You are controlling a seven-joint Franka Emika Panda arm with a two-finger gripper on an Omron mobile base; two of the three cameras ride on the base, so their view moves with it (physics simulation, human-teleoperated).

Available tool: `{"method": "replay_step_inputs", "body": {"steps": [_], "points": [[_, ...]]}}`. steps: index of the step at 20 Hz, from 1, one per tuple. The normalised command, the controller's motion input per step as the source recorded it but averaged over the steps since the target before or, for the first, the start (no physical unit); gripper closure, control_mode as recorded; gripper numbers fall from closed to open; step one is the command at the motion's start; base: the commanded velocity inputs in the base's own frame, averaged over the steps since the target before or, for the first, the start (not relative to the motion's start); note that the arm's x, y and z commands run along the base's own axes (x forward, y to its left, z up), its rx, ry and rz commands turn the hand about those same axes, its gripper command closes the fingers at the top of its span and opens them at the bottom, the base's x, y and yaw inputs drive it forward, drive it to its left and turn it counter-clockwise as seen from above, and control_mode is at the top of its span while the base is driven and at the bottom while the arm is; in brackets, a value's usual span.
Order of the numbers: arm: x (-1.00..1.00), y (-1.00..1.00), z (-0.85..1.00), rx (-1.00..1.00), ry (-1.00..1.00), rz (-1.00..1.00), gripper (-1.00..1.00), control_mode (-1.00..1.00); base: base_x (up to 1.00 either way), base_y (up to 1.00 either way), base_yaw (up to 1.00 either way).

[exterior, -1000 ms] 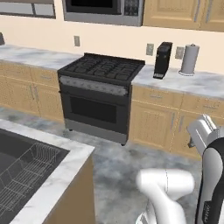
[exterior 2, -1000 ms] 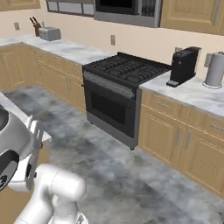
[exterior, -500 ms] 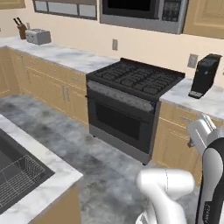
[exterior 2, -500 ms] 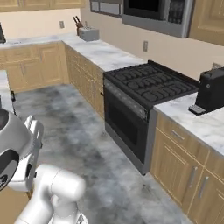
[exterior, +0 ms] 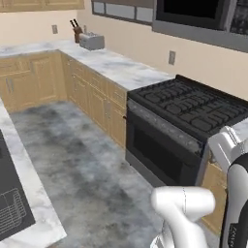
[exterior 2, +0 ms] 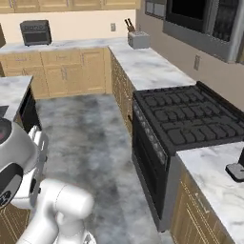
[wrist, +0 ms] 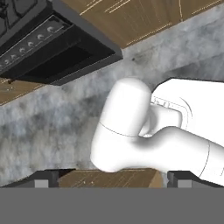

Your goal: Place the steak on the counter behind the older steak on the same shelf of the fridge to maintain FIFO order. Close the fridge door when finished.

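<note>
The steak, the fridge and its door are out of view. The marbled counter with light wooden cabinet fronts runs along the wall toward the far corner, and I also see this counter from the right base view. In the hand view my gripper points down at the grey floor and my own white arm. Its two dark fingertips stand far apart with nothing between them, so it is open.
A black stove sits in the counter run close to my right, with a microwave above it. A toaster and knife block stand near the corner. A dark toaster oven sits on the far counter. An island counter lies at left.
The whole picture has swung: the camera turned with the base. The stove slid to the right and nearer, and the corner counter with the toaster came into view. The arm keeps its pose.
</note>
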Motion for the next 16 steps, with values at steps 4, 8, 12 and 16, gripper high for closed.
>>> {"method": "replay_step_inputs", "body": {"steps": [4, 8, 12, 16], "points": [[0.00, 0.00, 0.00, 0.00, 0.00, 0.00, -1.00, 1.00, 1.00, -0.03, 0.52], [0.00, 0.00, 0.00, 0.00, 0.00, 0.00, -1.00, 1.00, 1.00, -0.03, 0.52], [0.00, 0.00, 0.00, 0.00, 0.00, 0.00, -1.00, 1.00, 1.00, -0.29, 0.50], [0.00, 0.00, 0.00, 0.00, 0.00, 0.00, -1.00, 1.00, 1.00, -0.73, 0.42]]}}
